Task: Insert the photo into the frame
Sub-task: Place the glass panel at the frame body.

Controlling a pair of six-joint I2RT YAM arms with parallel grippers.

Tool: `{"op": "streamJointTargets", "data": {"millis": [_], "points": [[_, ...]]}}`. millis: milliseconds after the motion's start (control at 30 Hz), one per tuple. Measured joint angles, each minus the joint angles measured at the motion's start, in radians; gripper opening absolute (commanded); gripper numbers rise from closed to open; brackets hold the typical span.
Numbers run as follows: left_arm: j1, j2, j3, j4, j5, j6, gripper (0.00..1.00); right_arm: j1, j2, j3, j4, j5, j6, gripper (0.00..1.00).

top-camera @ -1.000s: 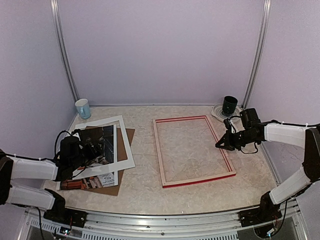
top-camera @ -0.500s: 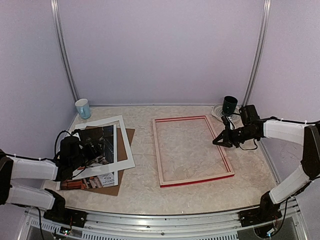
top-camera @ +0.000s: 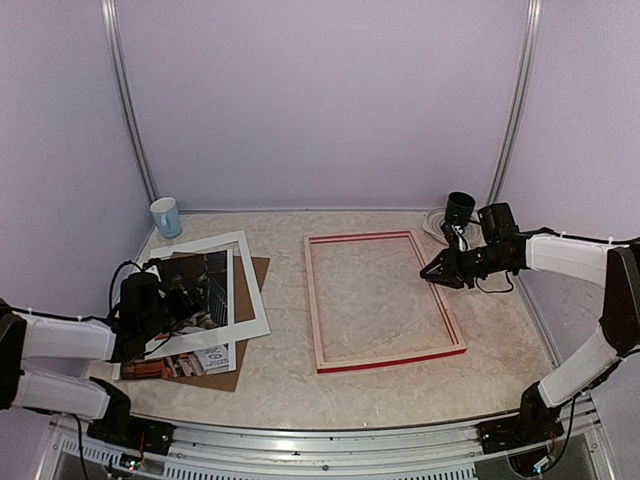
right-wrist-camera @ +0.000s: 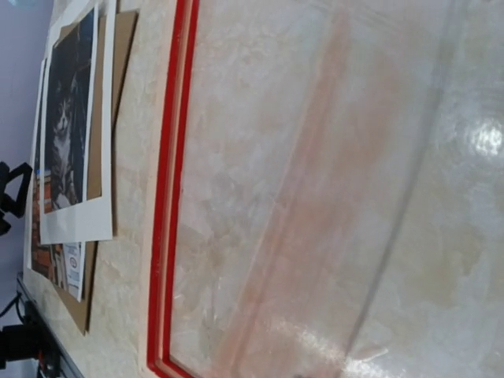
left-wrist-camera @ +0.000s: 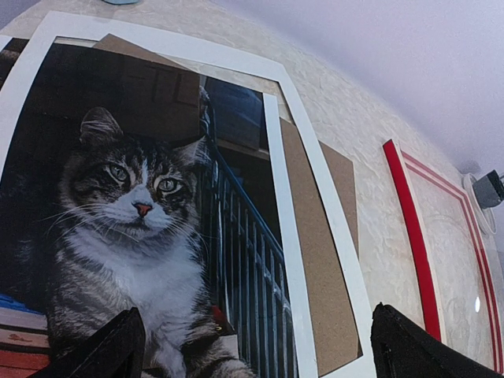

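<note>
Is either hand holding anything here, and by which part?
The left hand hangs open over the photo, holding nothing. The right hand is at the right rail of the frame; whether it grips the rail cannot be told.

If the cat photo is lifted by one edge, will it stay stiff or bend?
The photo looks like a thin glossy sheet lying flat, so it would probably sag when lifted. Its shiny surface may be slippery to grip. The white mat seems to lie across it, so pulling could drag both.
</note>
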Motion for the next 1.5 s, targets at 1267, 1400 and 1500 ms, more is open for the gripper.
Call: {"op": "streamJointTargets", "data": {"millis": [1267,1400,1500], "points": [[0.0,-0.007,0.0,0.0,0.0,0.0,0.99,-0.039,0.231,-0.029,0.142,-0.072,0.047,0.71],[0.0,-0.007,0.0,0.0,0.0,0.0,0.99,-0.039,0.248,-0.034,0.148,-0.069,0.046,0.74],[-0.002,-0.007,0.0,0.0,0.0,0.0,0.99,-0.039,0.265,-0.034,0.152,-0.068,0.045,0.74]]}}
